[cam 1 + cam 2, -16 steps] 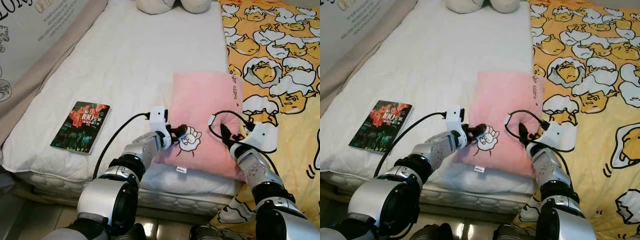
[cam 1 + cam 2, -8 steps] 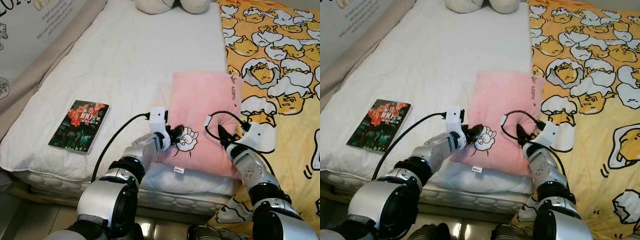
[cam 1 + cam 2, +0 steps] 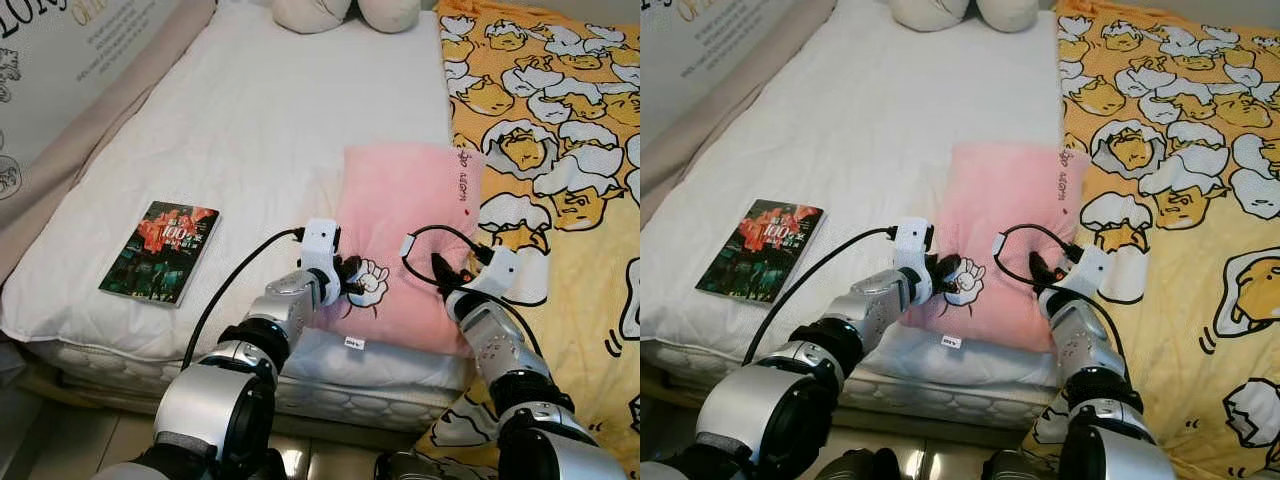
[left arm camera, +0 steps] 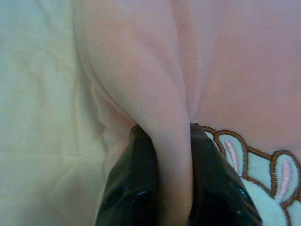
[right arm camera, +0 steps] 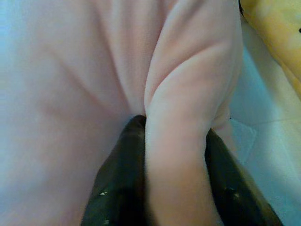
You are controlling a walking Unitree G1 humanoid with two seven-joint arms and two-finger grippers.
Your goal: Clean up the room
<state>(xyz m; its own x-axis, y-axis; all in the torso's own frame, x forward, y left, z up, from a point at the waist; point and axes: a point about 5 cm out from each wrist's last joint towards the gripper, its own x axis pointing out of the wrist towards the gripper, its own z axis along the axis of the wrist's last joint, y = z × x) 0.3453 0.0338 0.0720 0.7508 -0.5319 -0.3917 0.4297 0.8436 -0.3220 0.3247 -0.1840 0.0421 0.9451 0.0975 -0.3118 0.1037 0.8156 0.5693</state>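
Left gripper [image 4: 171,188] and right gripper [image 5: 174,188] each pinching a pink pillow [image 3: 405,215] fold, seemingly tight.

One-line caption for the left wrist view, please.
Left end effector pinching a fold of the pink pillow beside its embroidered bunny.

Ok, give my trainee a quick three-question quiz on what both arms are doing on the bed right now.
1. True or false: the left end effector has a fold of the pink pillow pinched between its fingers.
2. What does the right end effector grip? A) the book B) the pink pillow C) the yellow blanket
3. Fill in: the book lies on the white ___.

Key: 1 true; 2 B; 3 mattress.
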